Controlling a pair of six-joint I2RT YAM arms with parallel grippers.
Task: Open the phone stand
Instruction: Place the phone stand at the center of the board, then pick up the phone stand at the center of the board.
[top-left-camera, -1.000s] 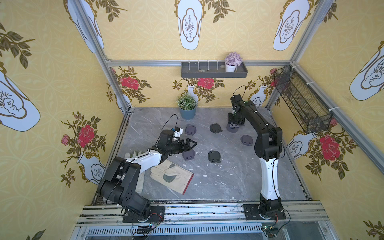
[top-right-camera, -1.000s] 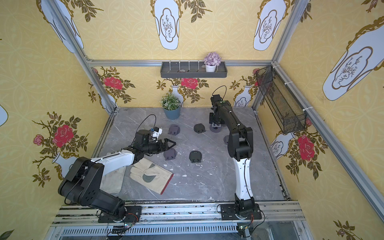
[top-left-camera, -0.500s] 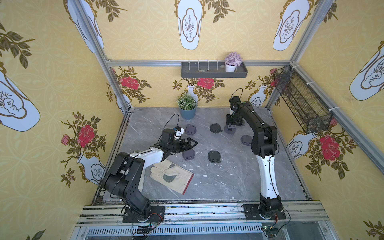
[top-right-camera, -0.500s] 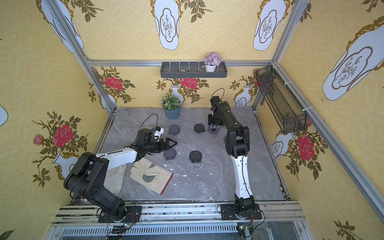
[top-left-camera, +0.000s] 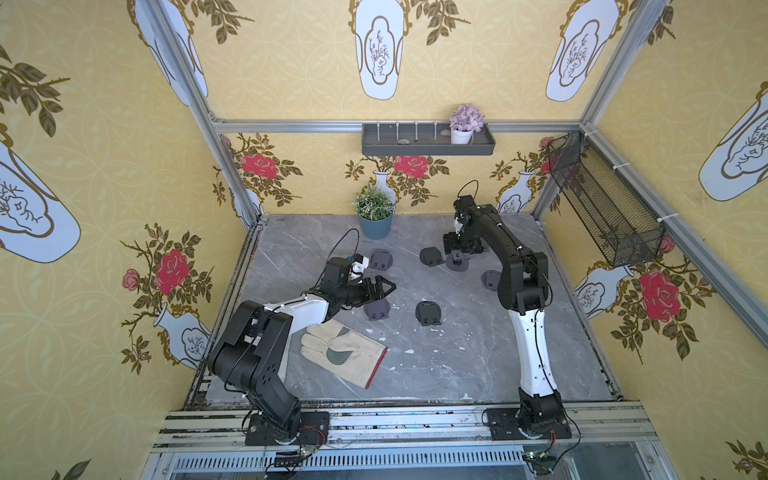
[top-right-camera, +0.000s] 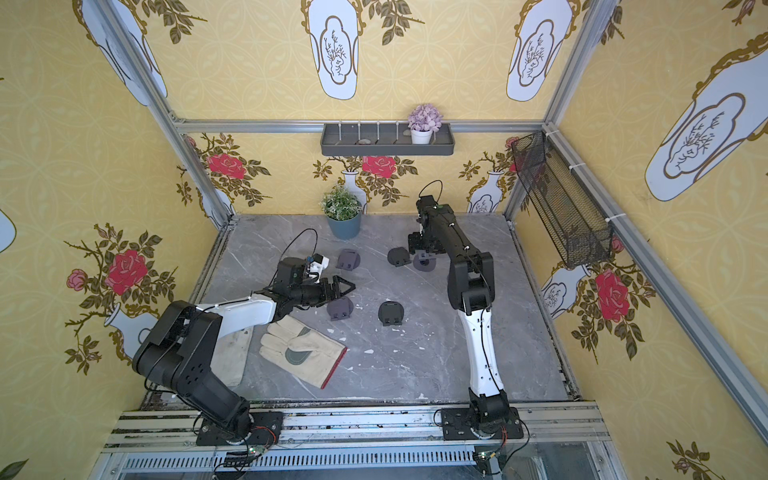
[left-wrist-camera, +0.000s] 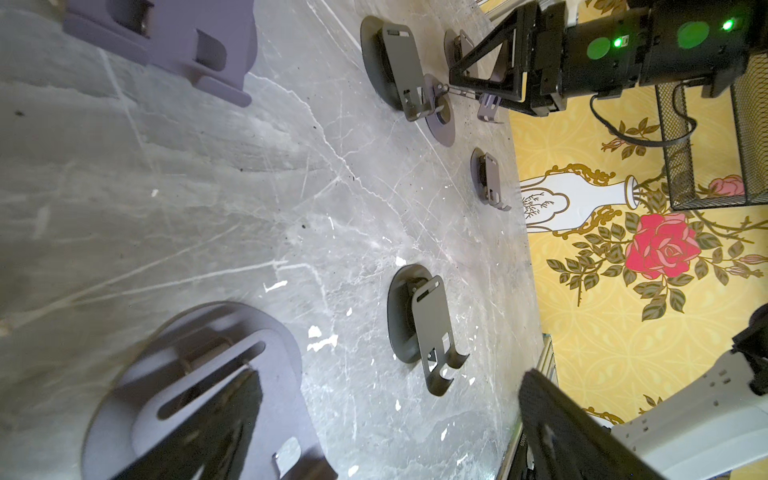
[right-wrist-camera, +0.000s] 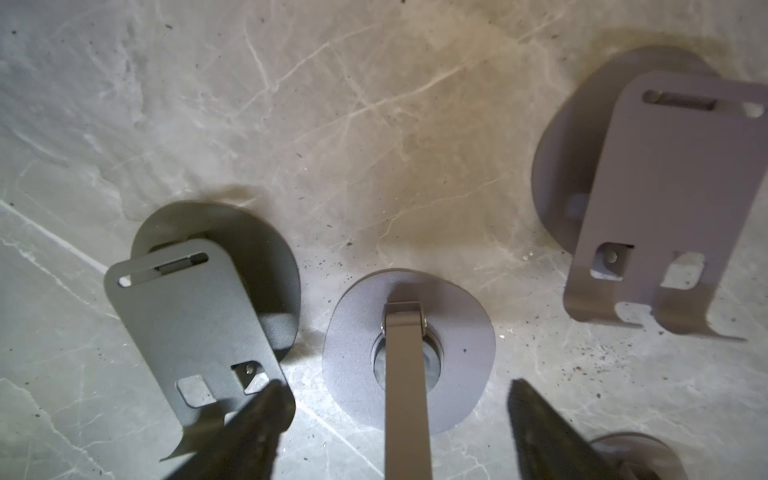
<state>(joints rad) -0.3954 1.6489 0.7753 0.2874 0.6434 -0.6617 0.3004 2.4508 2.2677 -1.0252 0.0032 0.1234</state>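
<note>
Phone stand (right-wrist-camera: 405, 374): at the back of the table, right of centre, directly under the right gripper (right-wrist-camera: 397, 390). Its round base lies flat on the marble. Its arm is hinged up off the base and rises between the jaws.

Right gripper: jaws spread wide, one on either side of the arm, neither touching it; nothing held. Compared with one second ago, these jaws stand wider apart and the right arm's elbow has drawn slightly toward the table's middle. The stand has shifted slightly left and toward the front in both top views.

Left gripper (top-left-camera: 381, 286): fully spread, empty, hovering just over a purple folded stand (top-left-camera: 376, 310) near the table's centre. Its position is unchanged.

Other folded stands lie flat:
- a dark stand (top-left-camera: 430, 255) just beside the opened one
- a lilac stand (top-left-camera: 381, 259) farther left
- a grey stand (top-left-camera: 490, 280) partly behind the right arm
- a black stand (top-left-camera: 428, 312) at centre

Surface: the table (top-left-camera: 457, 374) is grey veined marble with scattered white flecks. A work glove (top-left-camera: 343, 353) lies front left, and a second glove (top-right-camera: 230, 353) lies partly under the left arm.

Room: a potted plant (top-left-camera: 374, 212) stands at the back edge. A shelf (top-left-camera: 428, 143) on the back wall carries a flower pot (top-left-camera: 465, 124). A wire basket (top-left-camera: 602, 203) hangs on the right wall. The wallpaper is yellow with roses and vases.
</note>
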